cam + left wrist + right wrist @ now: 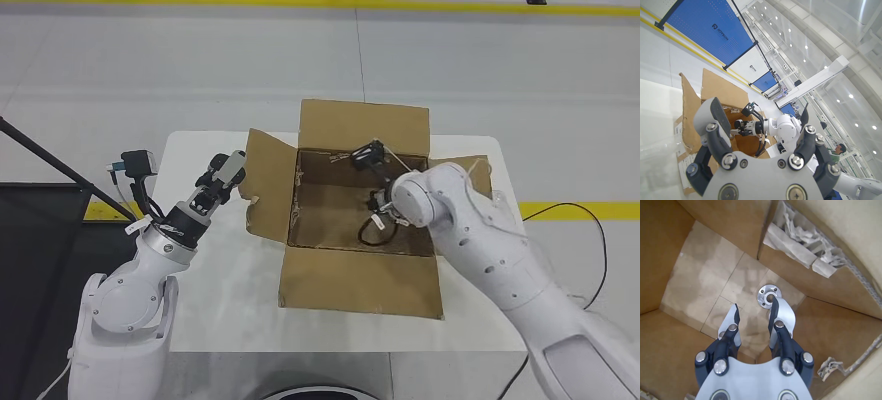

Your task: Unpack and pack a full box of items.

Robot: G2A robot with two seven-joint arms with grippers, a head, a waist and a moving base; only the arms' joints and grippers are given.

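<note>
Your right gripper [755, 303] hangs inside the cardboard box [668, 332], pointing down at a slant toward its floor. Its two fingers stand partly open with a clear gap between them, and nothing is held in that gap. One dark fingertip [775, 306] lines up over the centre hole of a round metal flange [764, 294]. You cannot tell from the wrist view whether the tip touches it. That flange lies flat on the box floor, near where the floor meets a side wall. It has a raised hub in the middle and small bolt holes around its rim. Torn paper [800, 245] clings to the edge of one flap above it.

From the top view, the box [360, 285] sits open at the middle of the white table [220, 290], its four flaps folded outward. Your right arm reaches down into it from the right side.

Your left gripper [761, 106] is outside the box, above the table and just beside the left flap [268, 190]. Its fingers are spread wide and hold nothing. Seen from above, the left gripper [228, 172] is tilted up and aimed toward the box. Its wrist view looks over the flap to the right gripper [738, 130] inside the box.
</note>
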